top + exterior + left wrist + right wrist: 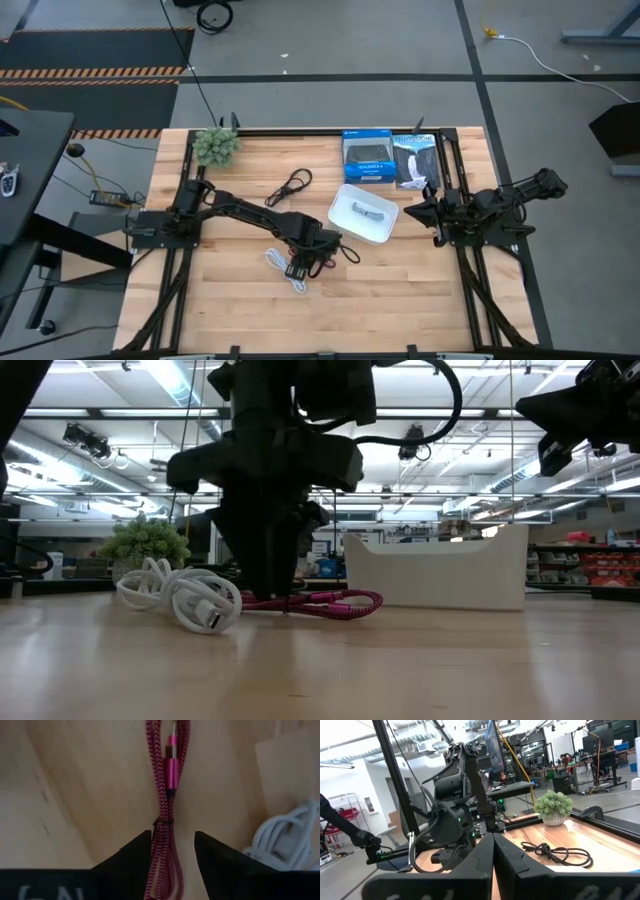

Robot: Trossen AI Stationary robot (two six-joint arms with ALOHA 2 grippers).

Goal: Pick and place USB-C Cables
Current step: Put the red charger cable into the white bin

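My left gripper (303, 262) is down at the table, open, with one finger on each side of the dark red braided cable (167, 785). That cable lies flat on the wood as a long narrow bundle (340, 602). The white cable (283, 268) lies coiled just beside it (185, 600). The black cable (290, 185) rests farther back on the table. The grey-blue cable (366, 211) lies inside the white tray (345, 200). My right gripper (493, 842) is shut and waits above the table's right edge (418, 208). My left gripper (172, 837) comes from above, pointing down, its fingers (140, 850) across the middle of the red cable bundle (165, 855), beside its band. One finger stands right against the strands; whether it touches them, I cannot tell. The cable lies on the table.
A small potted plant (217, 146) stands at the far left corner. Two product boxes (368, 157) lie at the far edge behind the tray. Bare wood stretches along the near edge of the table (400, 290).
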